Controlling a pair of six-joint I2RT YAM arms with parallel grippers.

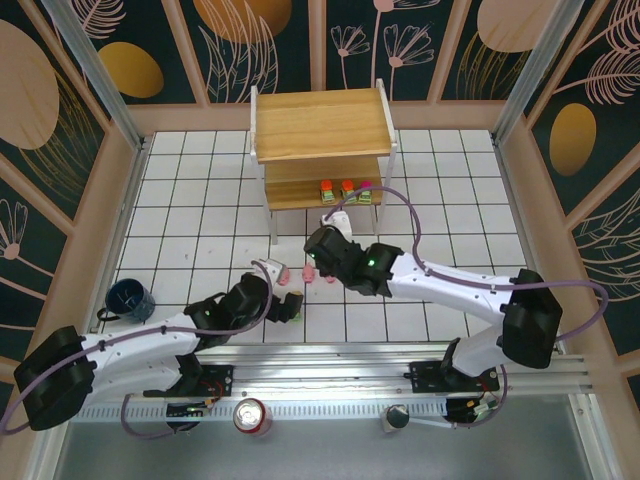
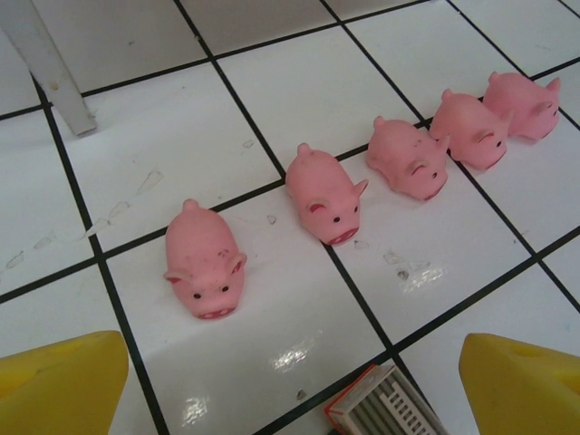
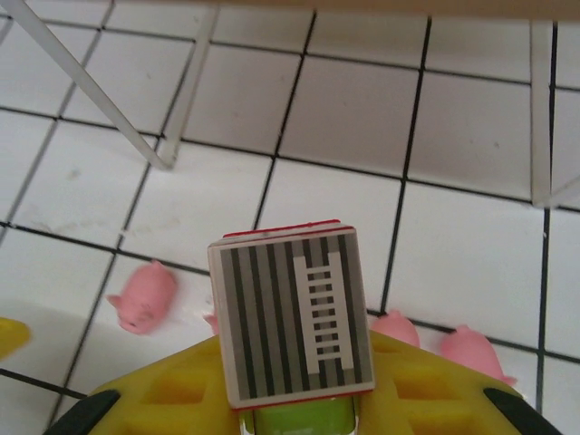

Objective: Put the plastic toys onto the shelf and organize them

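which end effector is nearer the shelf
Right. The right end effector is just in front of the shelf, shut on a block; the left end effector is open, farther back by the pigs.

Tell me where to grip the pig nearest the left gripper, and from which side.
Pinch the nearest pig across its flanks, behind the ears, from above. Its snout points toward the open left gripper, so the fingers line up with its sides; the gap to the next pig probably leaves room.
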